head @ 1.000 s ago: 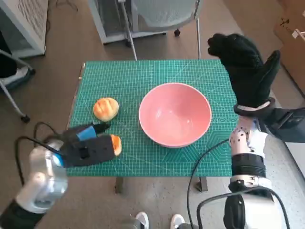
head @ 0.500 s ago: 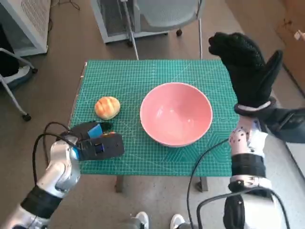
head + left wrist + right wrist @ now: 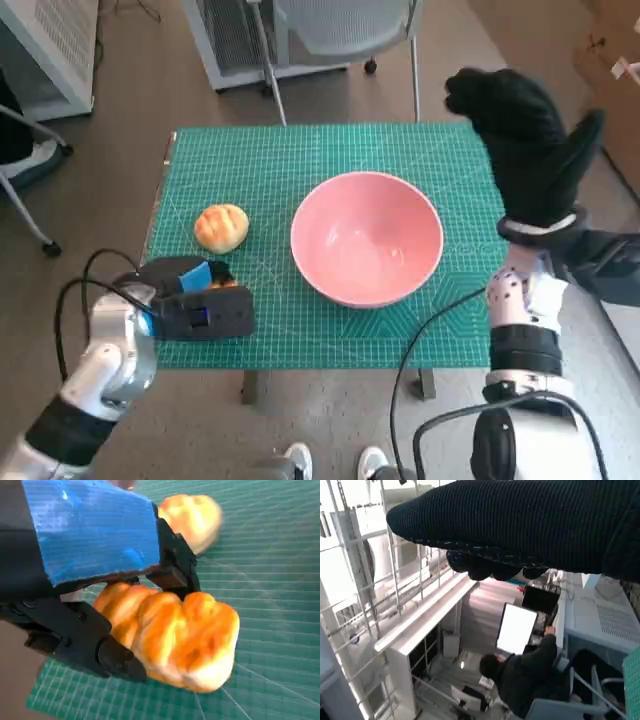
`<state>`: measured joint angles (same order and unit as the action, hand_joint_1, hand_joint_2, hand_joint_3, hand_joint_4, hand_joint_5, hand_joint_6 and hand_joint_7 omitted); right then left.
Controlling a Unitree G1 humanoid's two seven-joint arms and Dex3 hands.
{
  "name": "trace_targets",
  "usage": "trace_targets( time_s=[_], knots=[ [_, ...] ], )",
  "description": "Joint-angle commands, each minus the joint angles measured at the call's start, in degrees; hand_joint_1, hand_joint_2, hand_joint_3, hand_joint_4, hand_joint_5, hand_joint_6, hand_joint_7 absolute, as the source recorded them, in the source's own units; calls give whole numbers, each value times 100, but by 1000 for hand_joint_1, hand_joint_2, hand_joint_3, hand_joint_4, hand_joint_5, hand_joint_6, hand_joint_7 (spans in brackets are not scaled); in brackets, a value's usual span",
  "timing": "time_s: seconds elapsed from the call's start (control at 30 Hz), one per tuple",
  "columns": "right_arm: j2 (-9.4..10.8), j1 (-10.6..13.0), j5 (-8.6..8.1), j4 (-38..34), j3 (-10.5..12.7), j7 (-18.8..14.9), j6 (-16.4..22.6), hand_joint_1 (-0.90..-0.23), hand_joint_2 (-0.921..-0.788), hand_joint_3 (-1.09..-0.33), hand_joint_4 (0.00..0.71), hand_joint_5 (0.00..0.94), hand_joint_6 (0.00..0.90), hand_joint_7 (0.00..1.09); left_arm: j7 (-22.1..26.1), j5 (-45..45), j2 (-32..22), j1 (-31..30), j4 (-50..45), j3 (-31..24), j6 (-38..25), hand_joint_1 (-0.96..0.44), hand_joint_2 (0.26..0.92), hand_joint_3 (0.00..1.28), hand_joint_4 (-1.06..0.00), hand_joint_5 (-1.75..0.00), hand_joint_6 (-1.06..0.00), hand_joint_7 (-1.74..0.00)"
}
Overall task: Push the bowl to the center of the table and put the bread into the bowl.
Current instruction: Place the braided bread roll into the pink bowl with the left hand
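Bread roll (image 3: 175, 640) gripped in left robot hand (image 3: 200, 310) at the surface's (image 3: 300, 160) near-left edge — second roll (image 3: 221, 228) beside it, pink bowl (image 3: 367, 237) mid-surface; right robot hand (image 3: 525, 140) raised, fingers spread, empty.

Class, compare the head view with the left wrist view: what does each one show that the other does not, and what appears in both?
Only the head view shows the pink bowl, the gloved right hand raised beside it with fingers apart, the chair legs and the floor. Only the left wrist view shows clearly that the left hand grips a bread roll between its black fingers. Both show the green mat, the left hand and the second bread roll lying free on the mat.
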<state>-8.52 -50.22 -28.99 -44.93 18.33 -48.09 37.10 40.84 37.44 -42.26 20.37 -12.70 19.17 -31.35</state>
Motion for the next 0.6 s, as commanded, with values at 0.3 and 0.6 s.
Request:
trace_targets(
  time_s=[0.3, 0.6],
  knots=[
    [-36, 88, 48, -90, 1, 47, -40, -636, -921, -716, 340, 0, 471, 2, -57, -656, 174, 397, -2010, -1357, 51, 4, 894, 29, -810, -1055, -707, -1065],
    [9, 106, 61, -70, -35, 65, -21, -636, -921, -716, 340, 0, 472, 2, -400, -445, 640, 1527, -1340, -715, 551, 4, 885, 20, -848, -965, -726, -1093]
  ],
)
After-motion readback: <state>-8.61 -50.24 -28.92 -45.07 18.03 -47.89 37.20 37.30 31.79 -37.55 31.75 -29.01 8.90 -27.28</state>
